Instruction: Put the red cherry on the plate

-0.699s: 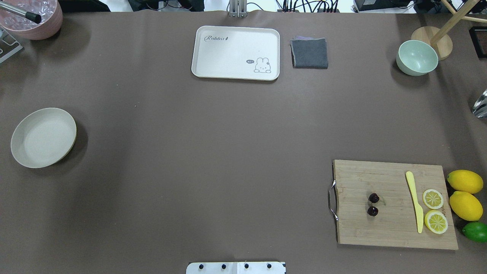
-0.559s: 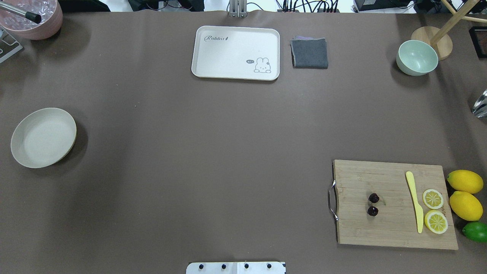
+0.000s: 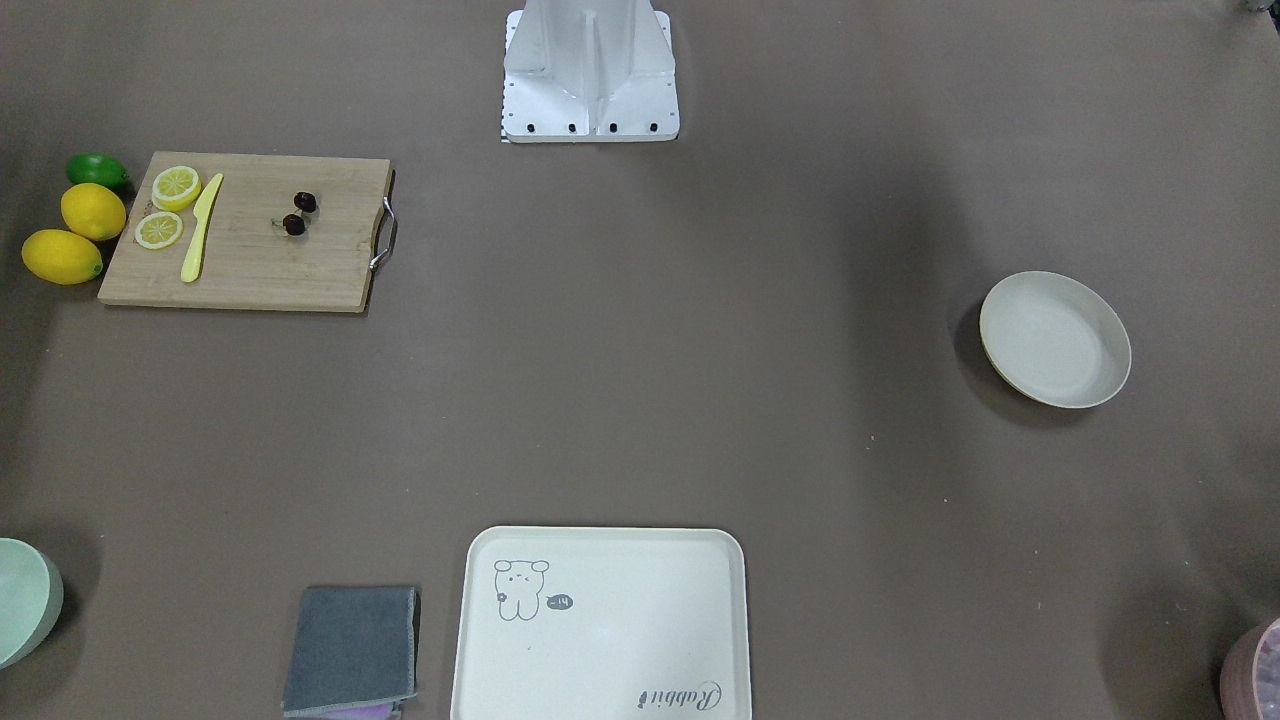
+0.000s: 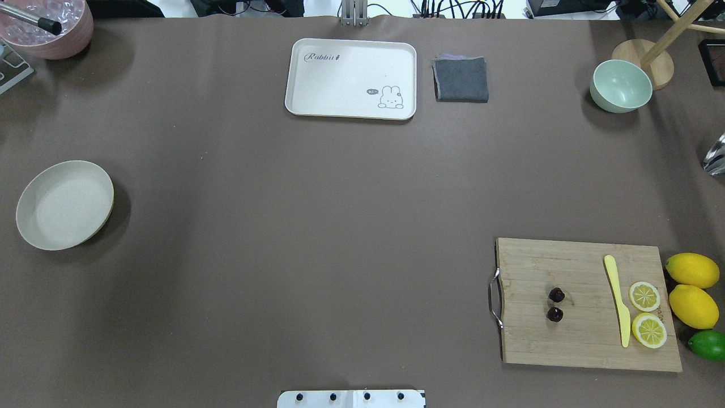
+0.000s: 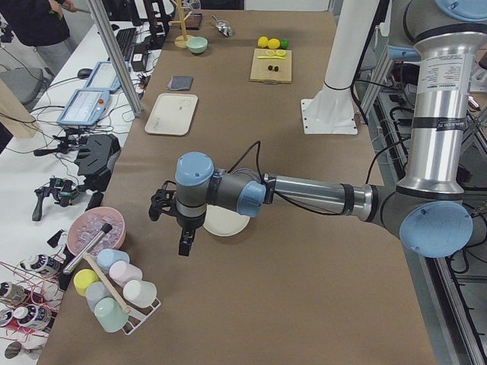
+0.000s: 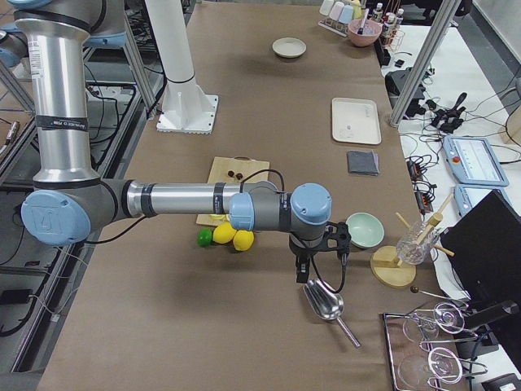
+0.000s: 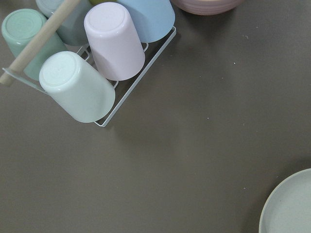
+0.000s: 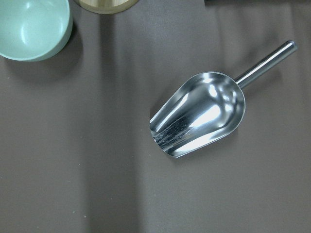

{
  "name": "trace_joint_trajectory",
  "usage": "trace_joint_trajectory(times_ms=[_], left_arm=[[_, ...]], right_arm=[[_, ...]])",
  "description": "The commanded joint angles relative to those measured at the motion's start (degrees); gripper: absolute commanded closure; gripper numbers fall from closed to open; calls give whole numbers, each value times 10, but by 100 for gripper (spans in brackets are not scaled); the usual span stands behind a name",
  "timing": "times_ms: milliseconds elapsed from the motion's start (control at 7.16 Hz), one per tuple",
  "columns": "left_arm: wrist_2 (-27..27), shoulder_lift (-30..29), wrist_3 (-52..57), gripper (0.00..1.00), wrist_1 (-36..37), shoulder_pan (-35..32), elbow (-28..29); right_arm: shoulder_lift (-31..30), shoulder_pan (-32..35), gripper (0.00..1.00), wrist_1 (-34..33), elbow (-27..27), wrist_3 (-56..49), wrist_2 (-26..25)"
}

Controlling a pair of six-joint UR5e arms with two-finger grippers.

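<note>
Left claw (image 5: 185, 242) hangs near the plate (image 4: 34, 241); right claw (image 6: 303, 270) hangs above a metal scoop (image 8: 199, 114). Whether either is spread or closed cannot be told. Likely risk: the red cherry (image 4: 557, 294) slips or rolls from a pinch on the long carry to 9 o'clock. It is a pair, tiny, glossy and near-black, on the cutting board (image 4: 589, 345) at the tabletop's 4 o'clock.

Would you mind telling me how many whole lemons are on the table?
2: the far lemon right of the cutting board, the near lemon between it and the lime.
</note>
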Motion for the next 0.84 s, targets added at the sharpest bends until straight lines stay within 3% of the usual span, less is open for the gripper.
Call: trace_joint_trajectory(times_ms=[0, 699], left_arm=[[0, 2, -2, 2, 0, 0, 0], [-1, 1, -3, 2, 0, 0, 4]], right_arm=[[-1, 0, 0, 0, 1, 0, 0], [4, 0, 0, 0, -1, 1, -1]])
